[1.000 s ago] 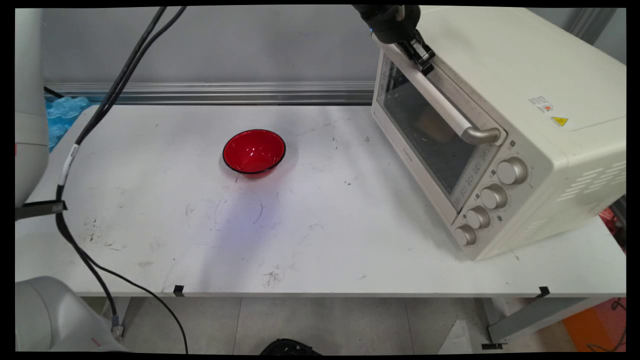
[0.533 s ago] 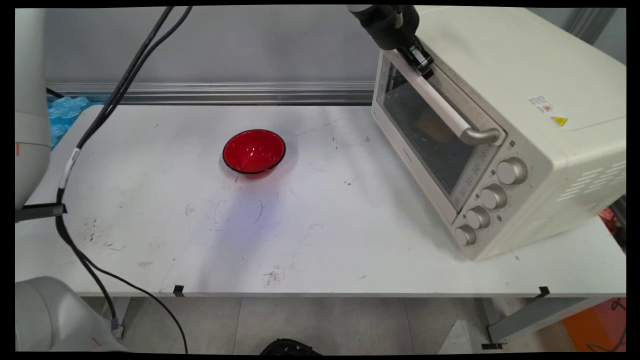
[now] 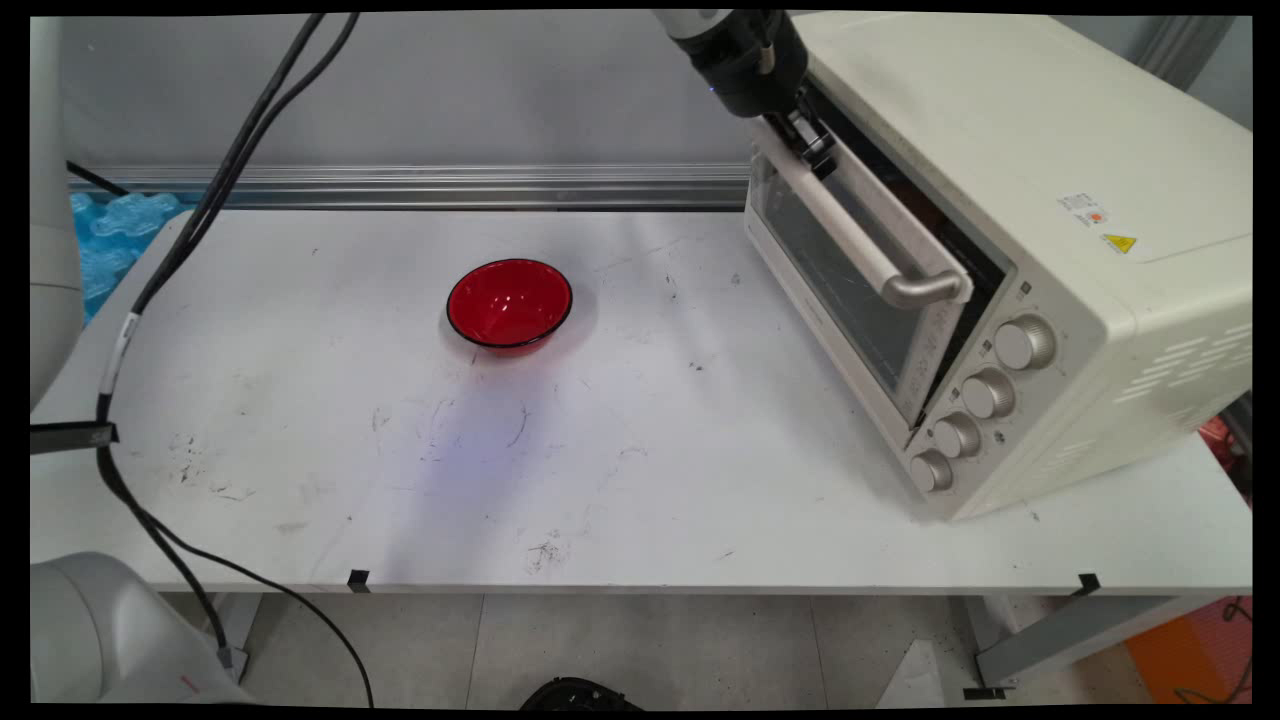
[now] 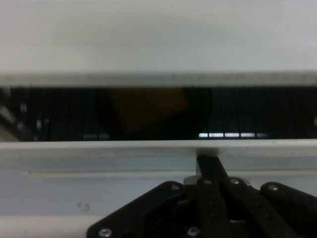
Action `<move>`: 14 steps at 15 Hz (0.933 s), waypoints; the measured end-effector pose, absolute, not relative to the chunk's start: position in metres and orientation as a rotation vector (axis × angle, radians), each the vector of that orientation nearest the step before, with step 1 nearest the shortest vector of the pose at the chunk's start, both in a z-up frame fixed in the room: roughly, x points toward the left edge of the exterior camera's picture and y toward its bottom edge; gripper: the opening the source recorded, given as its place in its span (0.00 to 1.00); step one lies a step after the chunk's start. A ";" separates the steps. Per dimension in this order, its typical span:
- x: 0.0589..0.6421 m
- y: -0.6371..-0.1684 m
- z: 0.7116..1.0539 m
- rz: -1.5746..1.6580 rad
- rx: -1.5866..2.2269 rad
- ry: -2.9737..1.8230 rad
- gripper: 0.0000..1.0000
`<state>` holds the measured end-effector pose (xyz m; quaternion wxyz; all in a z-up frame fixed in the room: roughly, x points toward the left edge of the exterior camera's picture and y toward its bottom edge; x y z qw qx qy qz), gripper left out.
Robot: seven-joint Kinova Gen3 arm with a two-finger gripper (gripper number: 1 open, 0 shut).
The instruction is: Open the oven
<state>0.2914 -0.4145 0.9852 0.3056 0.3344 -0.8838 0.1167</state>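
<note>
A cream toaster oven (image 3: 1050,150) stands on the right of the white table (image 3: 650,470). Its glass door (image 3: 845,295) is tilted ajar at the top, with a dark gap behind it. My gripper (image 3: 808,148) is shut and empty at the far end of the silver door handle (image 3: 865,240). In the hand view my gripper (image 4: 210,171) sits just under the door's top edge (image 4: 124,148). Above that edge lies the dark opening (image 4: 237,111), with a dim brownish shape (image 4: 148,106) inside. An empty red bowl (image 3: 509,303) rests mid-table, well to the left of the oven.
Several silver knobs (image 3: 985,392) run down the oven's front right. Black cables (image 3: 205,215) hang across the left side of the table. Blue plastic wrap (image 3: 120,215) lies at the far left, by the metal rail (image 3: 420,185) along the wall.
The gripper has moved left and toward the table, taking the handle with it. The oven door, flush a second ago, now stands ajar at the top.
</note>
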 end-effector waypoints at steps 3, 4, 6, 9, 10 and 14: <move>0.298 -0.406 0.982 0.294 0.901 -2.364 0.00; 0.301 -0.402 0.981 0.288 0.907 -2.373 0.00; 0.306 -0.395 0.978 0.276 0.920 -2.389 0.00; 0.312 -0.384 0.974 0.256 0.942 -2.413 0.00; 0.314 -0.382 0.973 0.253 0.946 -2.418 0.00; 0.323 -0.370 0.969 0.235 0.974 -2.447 0.00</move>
